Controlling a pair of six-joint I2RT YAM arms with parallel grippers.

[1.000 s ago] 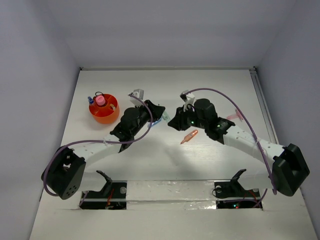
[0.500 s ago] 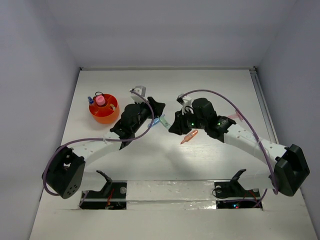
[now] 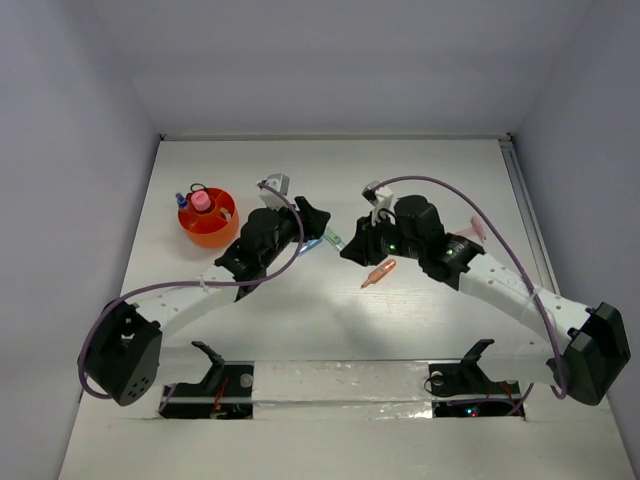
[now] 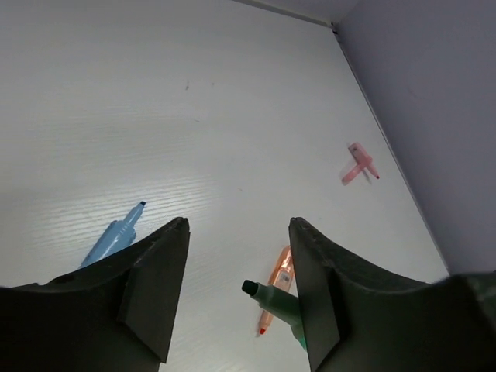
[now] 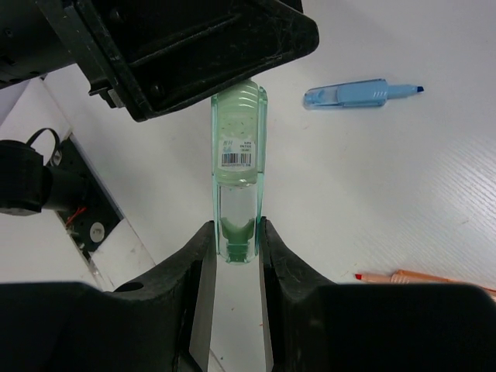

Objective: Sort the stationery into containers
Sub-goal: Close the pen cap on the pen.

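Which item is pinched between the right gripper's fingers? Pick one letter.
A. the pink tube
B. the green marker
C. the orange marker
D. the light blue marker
B. In the right wrist view, the green marker sits clamped between the fingers of the right gripper, while the light blue marker and the orange marker lie loose on the table.

The green marker (image 5: 236,116) carries a white barcode sticker (image 5: 236,158); its print and digits are too small to read.

Right hand (image 5: 232,242) pinching green marker (image 5: 239,147), light blue marker (image 5: 353,94) beyond — apart
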